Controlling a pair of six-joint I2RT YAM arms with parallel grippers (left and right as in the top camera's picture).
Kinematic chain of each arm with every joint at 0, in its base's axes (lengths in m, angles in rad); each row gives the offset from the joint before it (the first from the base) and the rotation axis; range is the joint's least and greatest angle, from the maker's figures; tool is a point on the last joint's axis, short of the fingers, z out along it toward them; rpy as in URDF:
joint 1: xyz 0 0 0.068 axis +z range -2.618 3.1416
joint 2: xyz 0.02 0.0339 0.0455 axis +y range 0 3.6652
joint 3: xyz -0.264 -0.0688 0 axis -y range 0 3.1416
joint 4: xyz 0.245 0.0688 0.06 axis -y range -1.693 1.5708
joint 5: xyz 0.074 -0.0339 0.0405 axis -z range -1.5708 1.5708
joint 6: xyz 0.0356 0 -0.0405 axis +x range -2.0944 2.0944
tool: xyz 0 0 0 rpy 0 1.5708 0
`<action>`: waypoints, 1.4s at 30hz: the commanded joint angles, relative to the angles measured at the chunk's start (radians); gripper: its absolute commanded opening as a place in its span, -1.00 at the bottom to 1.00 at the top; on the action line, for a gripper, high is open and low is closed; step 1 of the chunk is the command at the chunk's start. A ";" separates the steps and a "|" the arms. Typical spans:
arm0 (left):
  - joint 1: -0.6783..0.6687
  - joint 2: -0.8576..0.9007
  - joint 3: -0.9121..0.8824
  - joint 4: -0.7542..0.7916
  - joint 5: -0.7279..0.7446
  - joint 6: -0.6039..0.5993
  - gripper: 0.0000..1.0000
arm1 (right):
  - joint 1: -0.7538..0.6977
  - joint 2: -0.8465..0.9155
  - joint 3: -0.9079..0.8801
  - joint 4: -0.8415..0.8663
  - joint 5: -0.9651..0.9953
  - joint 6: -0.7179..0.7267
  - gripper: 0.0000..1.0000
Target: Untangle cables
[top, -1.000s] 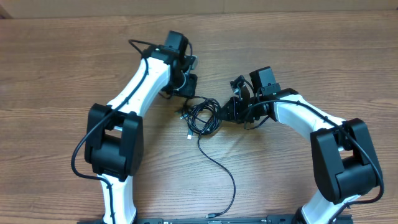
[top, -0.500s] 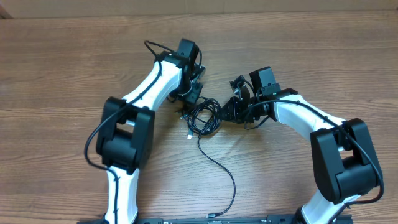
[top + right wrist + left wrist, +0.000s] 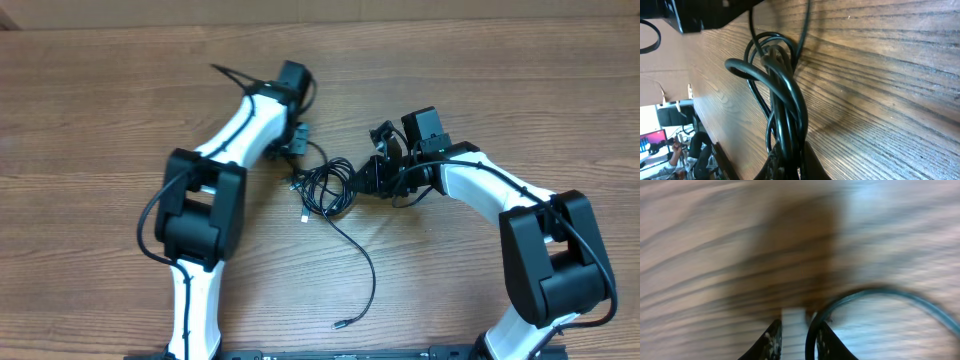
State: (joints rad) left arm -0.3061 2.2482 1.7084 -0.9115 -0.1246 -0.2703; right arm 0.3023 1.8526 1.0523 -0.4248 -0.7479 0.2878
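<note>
While the right gripper [image 3: 360,181] is clenched on the right edge of the knotted cables [image 3: 325,187], pinning the bundle mid table [image 3: 100,120], the step in hand looks like pulling one strand out. Left gripper [image 3: 797,332] sits just up-left of the bundle; a cable loop runs between its fingers [image 3: 771,340], but the wrist view is blurred, so cannot tell if clenched or released. Loose strand [image 3: 362,265] trails toward the near edge, plug tip [image 3: 340,323] free. Next move likely needs the left to draw away from the knot while the right holds firm, without tightening loops
</note>
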 commanded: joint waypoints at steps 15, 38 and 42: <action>0.402 0.069 -0.013 -0.126 0.143 -0.065 -0.05 | 0.000 0.006 -0.004 -0.008 0.040 -0.005 -0.93; 0.312 -0.052 0.206 -0.246 0.328 0.184 0.55 | 0.000 0.006 -0.004 -0.007 0.041 -0.005 -0.92; 0.262 -0.049 0.192 -0.251 0.279 0.198 0.61 | 0.000 0.006 -0.004 -0.008 0.040 -0.005 -0.93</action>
State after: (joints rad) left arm -0.0090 2.2227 1.8973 -1.1568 0.1791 -0.1192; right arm 0.3035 1.8530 1.0523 -0.4358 -0.7136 0.2874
